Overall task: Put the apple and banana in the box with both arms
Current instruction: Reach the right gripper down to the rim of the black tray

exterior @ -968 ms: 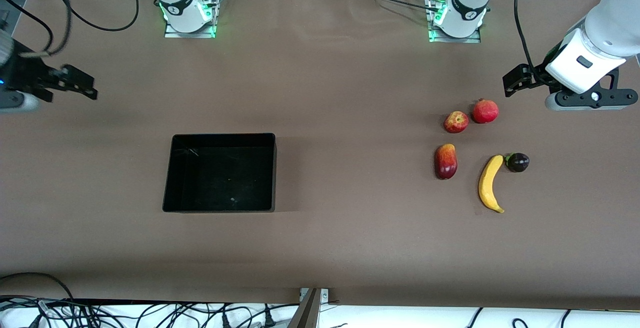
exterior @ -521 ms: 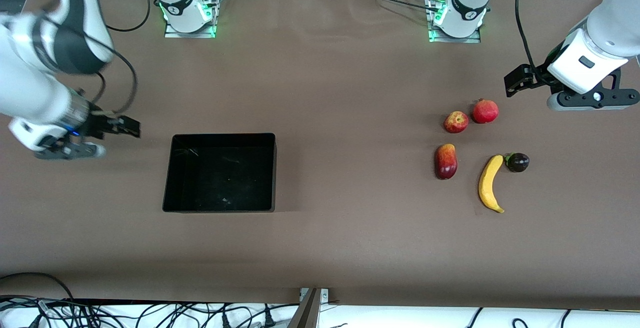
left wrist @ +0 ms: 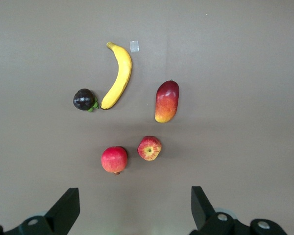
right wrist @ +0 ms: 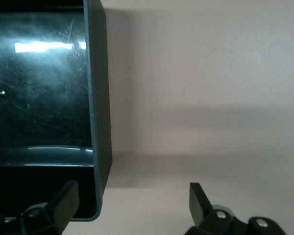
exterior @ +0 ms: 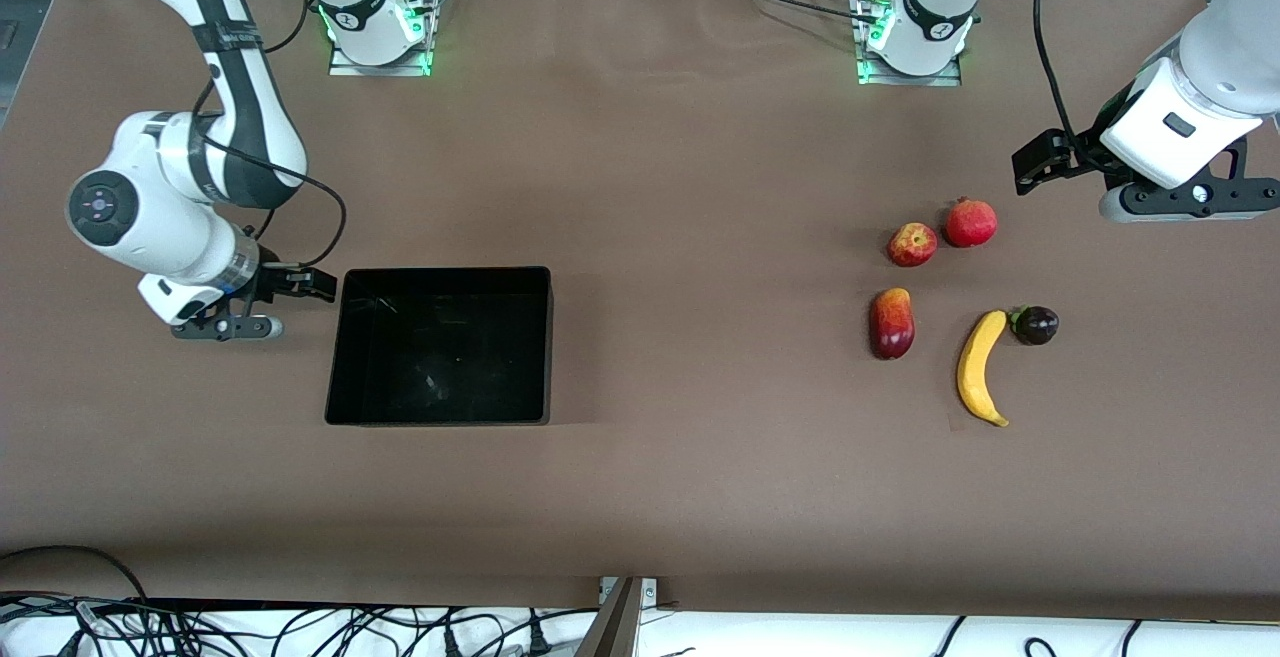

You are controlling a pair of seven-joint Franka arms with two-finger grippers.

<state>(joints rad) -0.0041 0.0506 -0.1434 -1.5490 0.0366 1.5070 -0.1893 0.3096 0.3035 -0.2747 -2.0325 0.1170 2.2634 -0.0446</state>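
Note:
The apple (exterior: 912,244) lies on the table next to a crowned red fruit. The banana (exterior: 980,369) lies nearer the front camera, next to a dark fruit. Both also show in the left wrist view: apple (left wrist: 149,148), banana (left wrist: 118,74). The black box (exterior: 440,347) is empty, toward the right arm's end. My left gripper (exterior: 1040,159) hangs open and empty over bare table beside the fruits; it also shows in its wrist view (left wrist: 133,208). My right gripper (exterior: 300,285) is open and empty, low at the box's corner; in the right wrist view (right wrist: 133,198) the box wall (right wrist: 99,98) runs in between its jaws.
A crowned red fruit (exterior: 970,223), a red-yellow mango-like fruit (exterior: 891,323) and a dark purple fruit (exterior: 1036,325) lie around the apple and banana. A wide stretch of brown table separates the fruits from the box.
The right arm swung in from the table's edge and came down beside the box's corner. The left gripper barely shifted. The fruits and box have not moved.

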